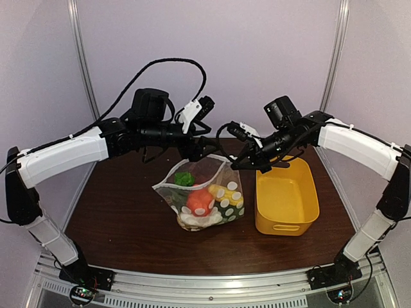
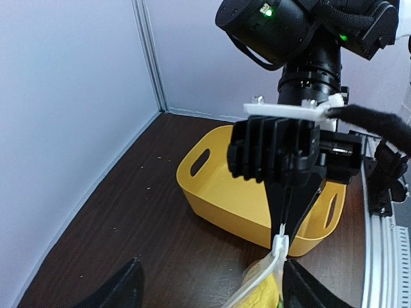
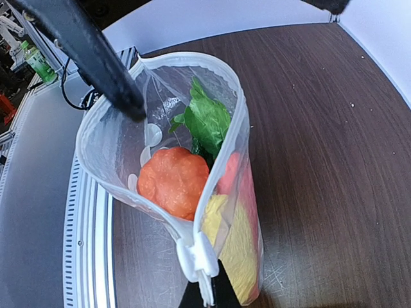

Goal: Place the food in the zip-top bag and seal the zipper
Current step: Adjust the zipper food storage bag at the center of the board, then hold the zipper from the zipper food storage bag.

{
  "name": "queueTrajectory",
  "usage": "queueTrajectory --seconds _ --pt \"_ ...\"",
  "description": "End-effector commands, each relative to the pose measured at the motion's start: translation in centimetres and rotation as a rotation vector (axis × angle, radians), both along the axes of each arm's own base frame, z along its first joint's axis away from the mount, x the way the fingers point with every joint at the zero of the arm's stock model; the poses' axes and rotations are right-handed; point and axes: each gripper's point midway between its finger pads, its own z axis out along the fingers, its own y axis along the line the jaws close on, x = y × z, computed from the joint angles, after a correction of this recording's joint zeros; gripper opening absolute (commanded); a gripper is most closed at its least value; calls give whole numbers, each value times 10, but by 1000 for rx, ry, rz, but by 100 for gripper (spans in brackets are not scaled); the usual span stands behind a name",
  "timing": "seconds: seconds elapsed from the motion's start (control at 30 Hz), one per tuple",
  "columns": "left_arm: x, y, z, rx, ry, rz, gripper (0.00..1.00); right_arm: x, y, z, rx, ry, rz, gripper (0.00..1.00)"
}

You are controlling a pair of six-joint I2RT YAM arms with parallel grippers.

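My right hand (image 2: 284, 224) is clenched on the small white slider tab (image 3: 196, 256) at one end of the zipper (image 3: 180, 56), and it holds that corner of the bag (image 1: 167, 188) up. The rest of the bag hangs below this hand with its bottom resting on the counter (image 1: 122, 218).

My left hand (image 1: 196, 151) is released, its two fingers spread wide apart. It hovers above the slider end of the bag's mouth, close to my right hand. One of its fingers (image 3: 96, 58) reaches across the rim there. I cannot tell whether it touches the plastic. The other finger stands off to the side of the mouth, clear of the bag.

The zipper is not sealed. Its two strips bow apart into a wide loop that runs from the slider tab in my right hand toward the far end of the mouth.

The food is already inside, below the open mouth:
- An orange piece (image 3: 173, 179) sits closest under my right hand.
- A green leafy piece (image 3: 209, 119) lies beyond it.
- A red piece (image 3: 234, 176) and a yellow piece (image 3: 241, 253) press against the wall of the bag beside the slider.

A yellow basket (image 1: 302, 212) stands on the counter on the outer side of my right hand, near the bag but apart from it.
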Motion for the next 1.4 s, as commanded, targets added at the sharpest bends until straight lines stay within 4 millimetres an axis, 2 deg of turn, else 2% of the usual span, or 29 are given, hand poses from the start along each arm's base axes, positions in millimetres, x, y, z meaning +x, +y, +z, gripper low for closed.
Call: queueTrajectory --seconds 0.0,0.1,0.27,0.37,0.6,0.73,1.0,1.27,1.37 --pt "-19 -19 8 -54 77 -146 67 -5 -1 22 39 -23 -6 0" --pt "-17 -25 5 -53 104 -147 56 -5 0 24 48 -14 -7 0" --pt "-12 -32 0 -28 133 -151 49 -6 0 28 55 -19 -10 0" --pt "-10 -36 -10 0 165 -154 46 -5 0 29 59 -20 -15 0" --pt "-7 -40 -24 23 235 -141 46 -4 -1 30 59 -27 -30 0" --pt "-15 -44 -22 -7 267 -181 58 -6 -1 31 76 -21 -31 0" --pt "-18 -46 -19 -21 247 -211 55 -4 1 23 68 10 -38 0" --pt "-22 -45 -19 -54 217 -219 63 -1 1 21 70 22 -56 0" --pt "-22 -49 -23 -41 201 -197 57 -1 1 22 77 27 -58 0"
